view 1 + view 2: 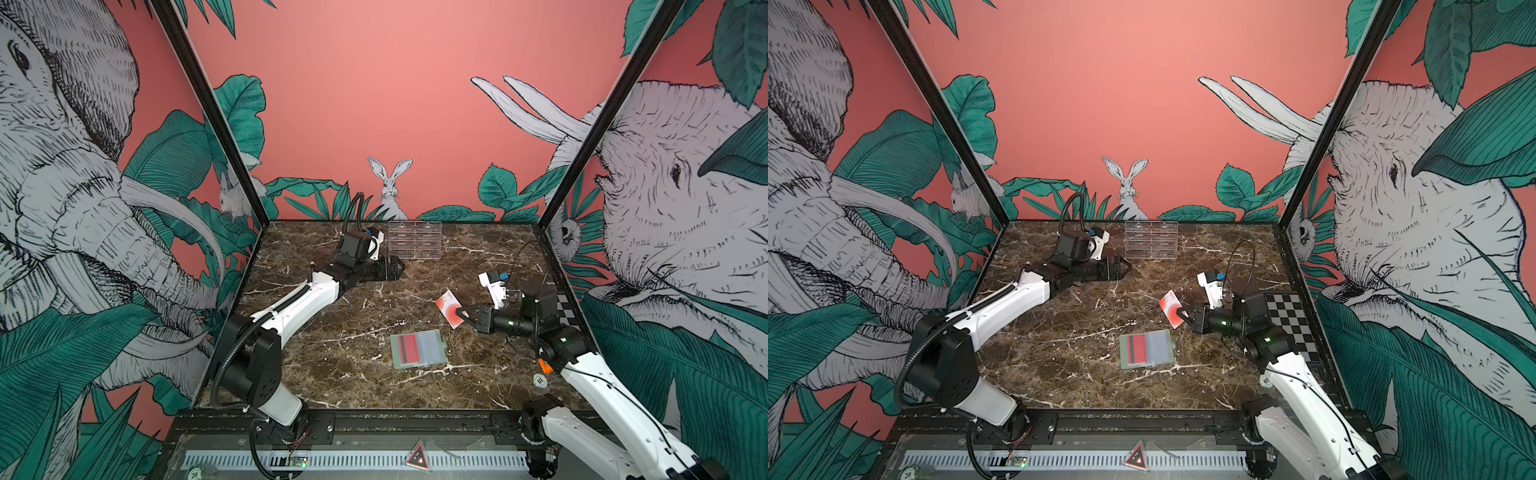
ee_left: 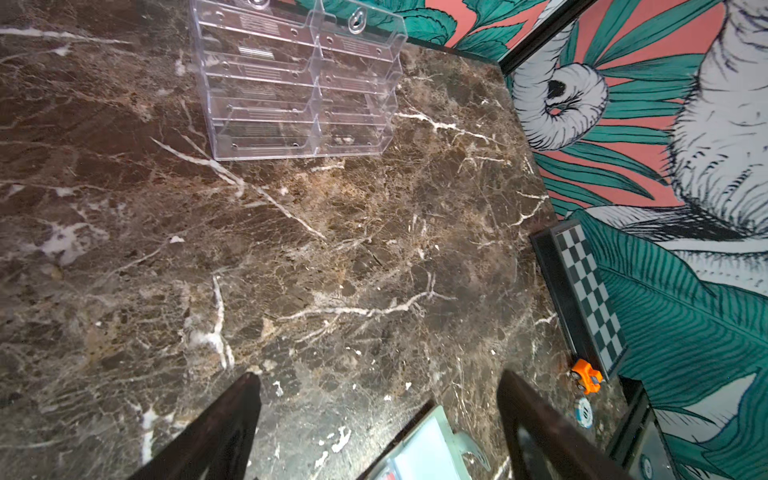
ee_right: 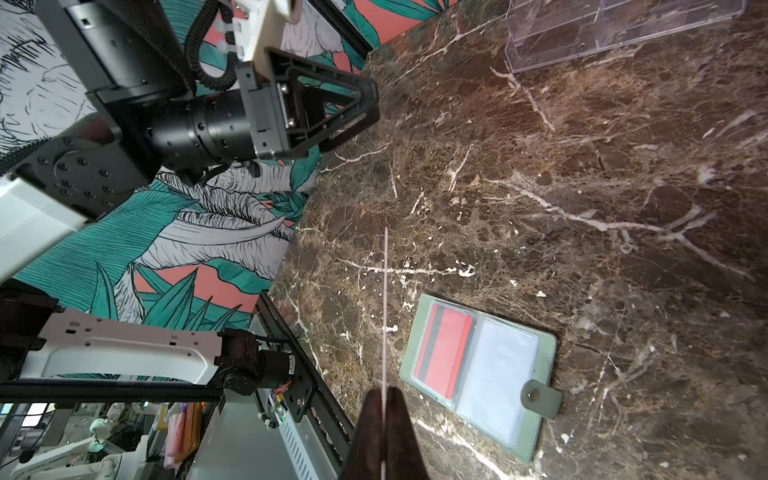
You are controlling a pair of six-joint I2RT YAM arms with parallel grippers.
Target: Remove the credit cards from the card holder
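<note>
The right hand pinches 1 white-and-orange credit card above the tabletop, just behind and right of the open card holder. A 2nd, red card sits in its left sleeve, long axis front to back. The left hand, spread and empty, hangs well apart at the rear; the right is nearer.
</note>
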